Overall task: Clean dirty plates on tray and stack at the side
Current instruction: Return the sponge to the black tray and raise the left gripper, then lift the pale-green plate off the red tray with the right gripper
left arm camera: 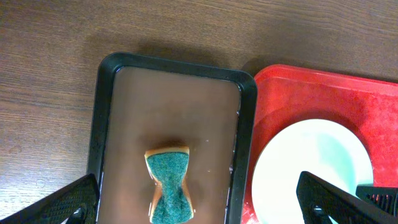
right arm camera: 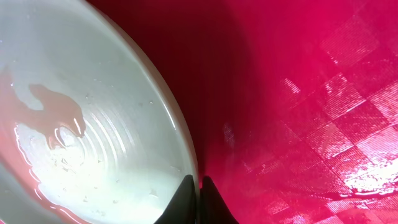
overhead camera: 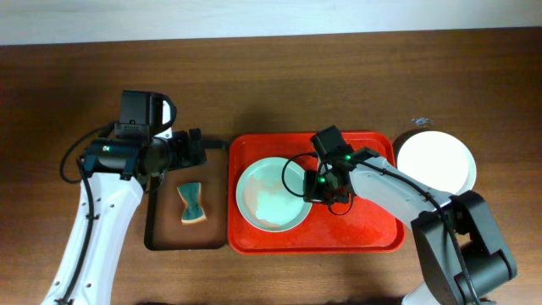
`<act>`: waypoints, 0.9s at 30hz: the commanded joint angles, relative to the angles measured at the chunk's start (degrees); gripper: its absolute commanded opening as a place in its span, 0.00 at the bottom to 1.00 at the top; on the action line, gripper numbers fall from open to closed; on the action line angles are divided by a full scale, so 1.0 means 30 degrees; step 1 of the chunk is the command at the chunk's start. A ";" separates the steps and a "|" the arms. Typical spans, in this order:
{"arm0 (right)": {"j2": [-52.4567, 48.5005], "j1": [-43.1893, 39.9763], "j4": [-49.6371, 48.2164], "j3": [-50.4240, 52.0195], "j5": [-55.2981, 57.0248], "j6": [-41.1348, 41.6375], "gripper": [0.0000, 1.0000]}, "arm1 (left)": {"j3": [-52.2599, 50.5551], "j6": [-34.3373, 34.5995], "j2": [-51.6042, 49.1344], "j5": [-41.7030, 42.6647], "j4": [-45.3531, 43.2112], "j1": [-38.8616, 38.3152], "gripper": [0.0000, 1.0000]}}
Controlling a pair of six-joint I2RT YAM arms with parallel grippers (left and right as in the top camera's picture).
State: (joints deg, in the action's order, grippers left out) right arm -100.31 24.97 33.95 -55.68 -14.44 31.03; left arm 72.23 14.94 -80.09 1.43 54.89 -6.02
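One pale plate (overhead camera: 271,195) lies on the left half of the red tray (overhead camera: 364,229), wet, with a faint pink film. My right gripper (overhead camera: 315,185) is shut on this plate's right rim; in the right wrist view the fingertips (right arm camera: 199,194) pinch the plate's (right arm camera: 93,124) edge over the tray (right arm camera: 298,93). My left gripper (overhead camera: 196,148) is open and empty, above the brown tray. Its fingers (left arm camera: 199,205) are high above the sponge, with the plate (left arm camera: 311,162) and red tray (left arm camera: 323,93) to their right. Another pale plate (overhead camera: 436,161) sits on the table right of the tray; I cannot tell whether more lie under it.
A black-rimmed brown tray (overhead camera: 161,237) stands left of the red tray and holds a green sponge (overhead camera: 192,205). Both also show in the left wrist view, the tray (left arm camera: 174,93) and the sponge (left arm camera: 169,183). The red tray's right half is wet.
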 commanded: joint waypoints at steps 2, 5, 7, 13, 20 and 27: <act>0.0168 0.0175 -0.0029 0.0175 0.0240 -0.0189 0.04 | 0.0124 -0.0160 0.0007 -0.0270 0.0087 0.0044 0.99; 0.0561 0.0029 0.2098 -0.1071 0.0816 0.0029 0.04 | 0.0124 -0.0160 0.0007 -0.0277 0.0087 0.0044 0.99; 0.1224 -0.0109 0.6120 -0.4175 0.2892 0.0036 0.04 | 0.0117 -0.0160 0.0007 -0.0277 0.0087 0.0044 0.99; 0.1486 0.2623 1.3981 -1.3223 0.9755 0.1617 0.04 | 0.0124 -0.0160 0.0007 -0.0277 0.0087 0.0044 0.99; 0.1450 0.8896 1.5205 -1.3245 2.0247 0.6441 0.04 | 0.0117 -0.0160 0.0007 -0.0277 0.0087 0.0044 0.99; 0.1443 1.1555 1.4586 -1.3245 2.2928 0.6484 0.04 | 0.0124 -0.0160 0.0007 -0.0270 0.0087 0.0044 0.99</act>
State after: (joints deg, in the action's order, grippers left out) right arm -96.38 59.18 78.78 -94.41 52.53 49.32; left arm 72.23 14.94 -80.12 1.02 55.11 -6.02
